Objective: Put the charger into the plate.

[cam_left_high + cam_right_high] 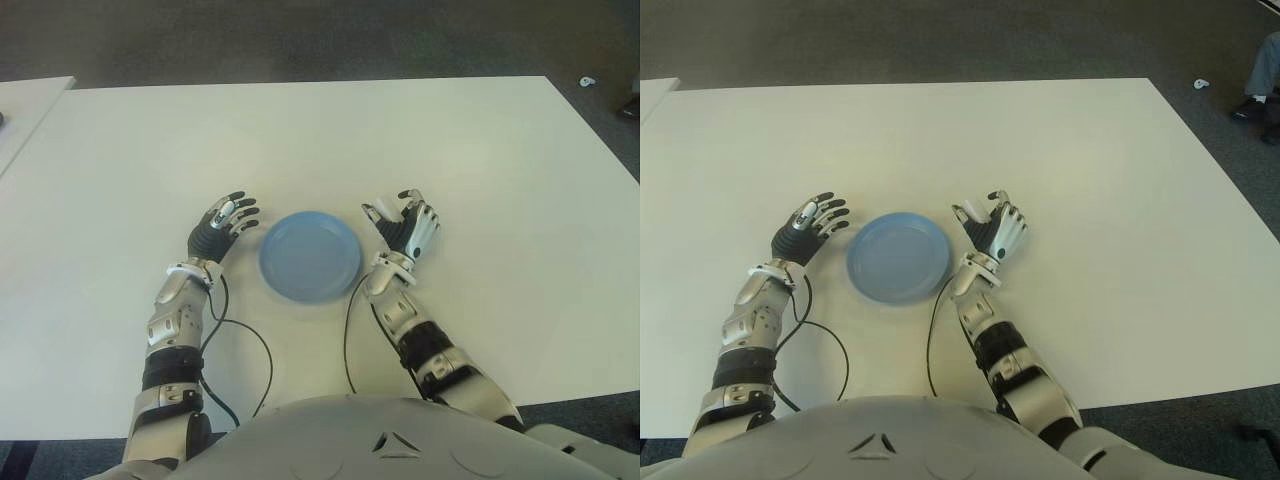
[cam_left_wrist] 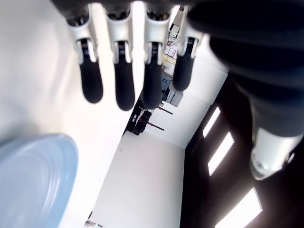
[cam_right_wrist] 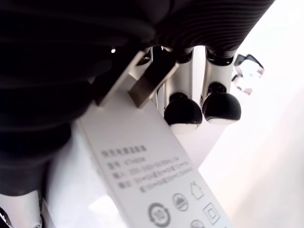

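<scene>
We see a white table [image 1: 300, 140] with a blue plate [image 1: 310, 256] lying flat near its front edge, between the robot's two hands.

Right hand [image 1: 405, 228]: it is positioned just beside the plate's right rim, palm turned inward. Its fingers [image 3: 183, 111] are curled around a white charger [image 3: 152, 185]. In the right wrist view the charger's flat face, printed with small text and certification symbols, faces the camera, and its metal prongs [image 3: 149, 83] project toward the palm. In the eye views only a small white portion of the charger shows between the thumb and the fingers. The charger is therefore in the right hand's grasp, above the table beside the plate, and not yet in the plate. We cannot tell whether it touches the table.

Left hand [image 1: 222, 225]: it is positioned just beside the plate's left rim. In the left wrist view its four fingers [image 2: 118, 80] are extended straight and side by side, with nothing between them and the thumb. It has hold of nothing.

Black cables [image 1: 255, 350] run from both forearms across the table's front area toward the robot's body.

The plate contains no object.
</scene>
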`<state>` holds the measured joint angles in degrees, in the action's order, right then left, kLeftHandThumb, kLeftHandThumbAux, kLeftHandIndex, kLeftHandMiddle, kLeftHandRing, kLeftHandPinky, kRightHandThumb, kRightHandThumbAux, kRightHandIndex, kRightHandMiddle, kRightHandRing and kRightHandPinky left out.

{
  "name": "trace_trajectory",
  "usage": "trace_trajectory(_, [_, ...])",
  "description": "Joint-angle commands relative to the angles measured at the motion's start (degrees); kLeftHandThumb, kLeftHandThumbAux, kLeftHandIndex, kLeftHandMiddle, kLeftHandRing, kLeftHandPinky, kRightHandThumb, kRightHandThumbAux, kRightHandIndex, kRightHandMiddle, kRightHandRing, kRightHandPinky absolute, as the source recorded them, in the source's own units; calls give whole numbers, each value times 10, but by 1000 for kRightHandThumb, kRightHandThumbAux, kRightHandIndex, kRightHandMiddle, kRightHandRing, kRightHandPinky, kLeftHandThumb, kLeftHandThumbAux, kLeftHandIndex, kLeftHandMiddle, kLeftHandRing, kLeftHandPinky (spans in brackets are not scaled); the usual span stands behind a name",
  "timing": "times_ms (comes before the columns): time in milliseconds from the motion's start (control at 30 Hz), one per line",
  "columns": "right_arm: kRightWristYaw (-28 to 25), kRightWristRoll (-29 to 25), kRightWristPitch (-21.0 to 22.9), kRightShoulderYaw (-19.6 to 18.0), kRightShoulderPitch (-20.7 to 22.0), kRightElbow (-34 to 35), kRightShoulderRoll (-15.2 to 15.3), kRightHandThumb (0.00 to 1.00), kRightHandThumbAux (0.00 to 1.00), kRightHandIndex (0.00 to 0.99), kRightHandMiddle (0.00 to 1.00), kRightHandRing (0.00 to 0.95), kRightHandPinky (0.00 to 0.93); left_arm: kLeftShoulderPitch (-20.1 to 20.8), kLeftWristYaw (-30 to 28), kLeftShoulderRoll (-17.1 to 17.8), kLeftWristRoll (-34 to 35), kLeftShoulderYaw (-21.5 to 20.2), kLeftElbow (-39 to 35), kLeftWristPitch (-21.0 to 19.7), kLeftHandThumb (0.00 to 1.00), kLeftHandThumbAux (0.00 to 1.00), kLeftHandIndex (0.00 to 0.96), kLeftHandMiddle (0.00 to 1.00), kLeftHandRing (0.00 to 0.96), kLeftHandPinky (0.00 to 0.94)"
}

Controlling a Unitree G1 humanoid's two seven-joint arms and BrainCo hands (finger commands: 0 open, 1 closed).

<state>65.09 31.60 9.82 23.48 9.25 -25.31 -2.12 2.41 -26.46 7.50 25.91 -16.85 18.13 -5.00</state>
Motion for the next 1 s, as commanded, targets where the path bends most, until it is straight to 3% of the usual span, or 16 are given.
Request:
trace_trajectory(33, [-29, 23, 27, 50, -60, 83, -75, 748, 710, 438, 901, 876, 864, -9, 15, -9, -7, 6, 9, -10, 251, 644, 279, 333, 348, 381])
trace_trajectory(167, [-49, 44, 41, 75, -73, 133, -65, 747, 711, 438, 915, 885, 871, -10, 16, -11, -7, 7, 8, -10, 253, 647, 279, 333, 345, 379])
trace_trajectory(500, [-107, 74, 69, 97, -83, 211, -46, 747, 710, 438, 926, 886, 873, -9, 14, -14, -6, 9, 8, -12, 251, 647, 276, 329, 343, 378])
trace_trajectory(1000, [-232, 73, 53, 84, -51, 267, -21, 751, 707, 440, 895, 874, 857, 0, 11, -21, -5, 9, 27, -8, 261, 642, 275, 328, 342, 381])
